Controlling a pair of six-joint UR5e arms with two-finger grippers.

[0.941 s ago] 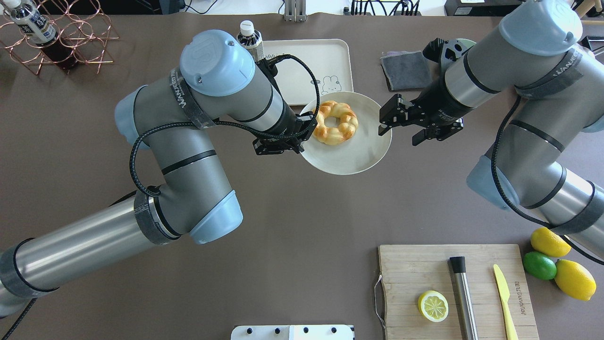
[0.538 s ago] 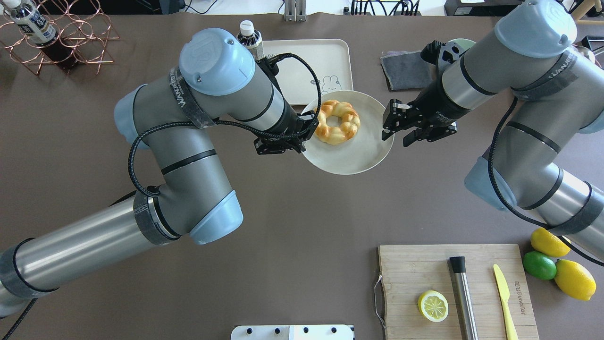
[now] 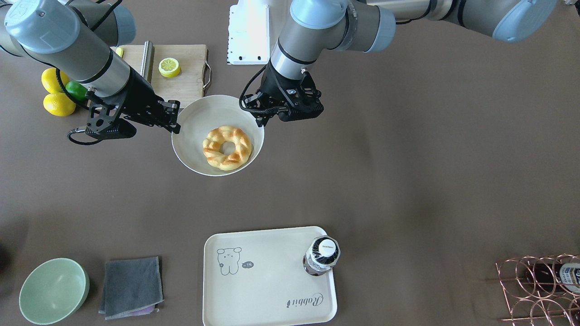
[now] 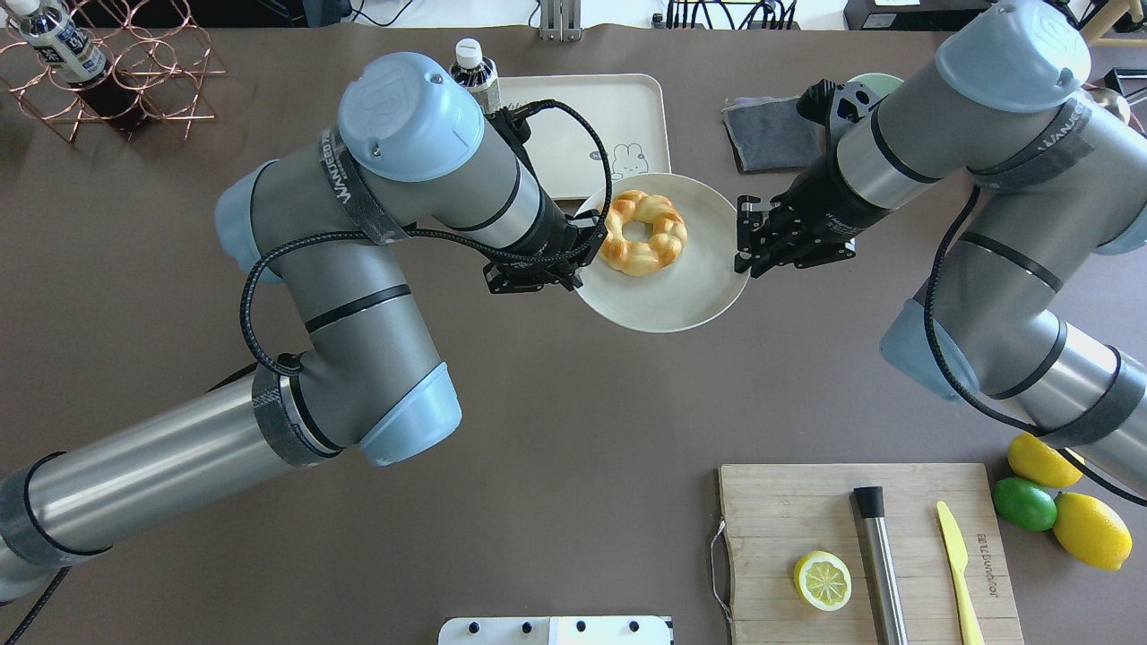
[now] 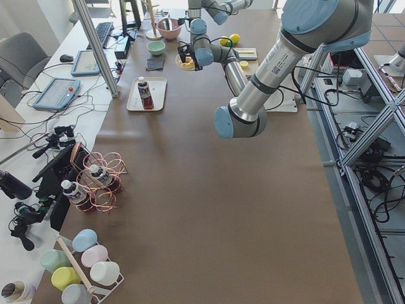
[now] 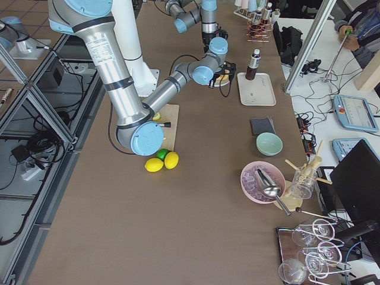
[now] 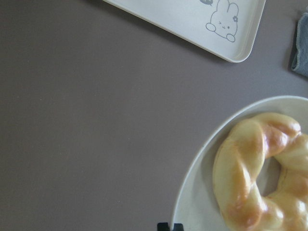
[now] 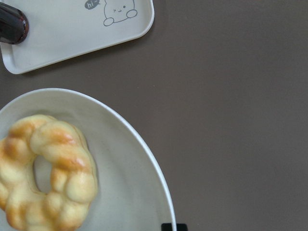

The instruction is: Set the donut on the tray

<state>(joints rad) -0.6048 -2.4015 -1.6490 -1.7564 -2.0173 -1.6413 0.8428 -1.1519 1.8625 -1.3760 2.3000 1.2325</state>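
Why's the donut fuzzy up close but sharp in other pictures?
Left wrist view: the donut is huge, soft-edged, cut off by the frame, probably too close. Right wrist view: equally soft. Front-facing view: small but crisp, braids clear in the white bowl.

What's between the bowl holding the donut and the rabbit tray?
Nothing but bare brown table between the bowl and the tray, clearest in the exterior front-facing view.
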